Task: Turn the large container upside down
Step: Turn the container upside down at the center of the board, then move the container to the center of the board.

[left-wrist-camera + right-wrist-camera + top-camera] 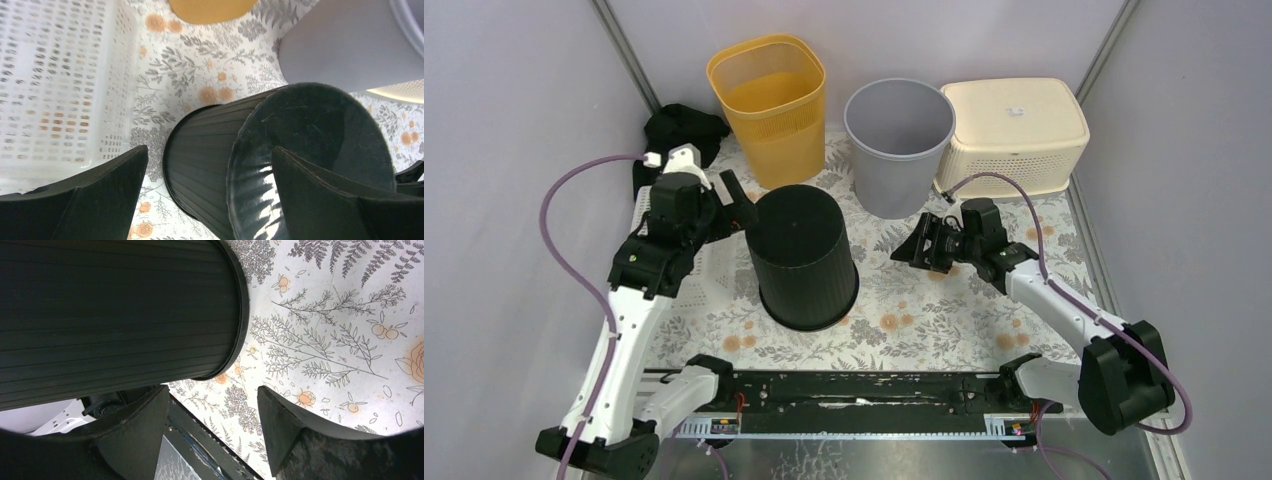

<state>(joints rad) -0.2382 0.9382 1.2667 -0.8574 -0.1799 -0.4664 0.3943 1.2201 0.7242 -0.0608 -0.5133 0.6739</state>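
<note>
The black bin stands mid-table, mouth down and flat bottom up; the left gripper, jaws wide apart, sits right beside its top at 9 o'clock; the right gripper, also apart and empty, is farther off at 3 o'clock.

Open mat lies right of the black bin; yellow bin and grey bin crowd behind.
</note>
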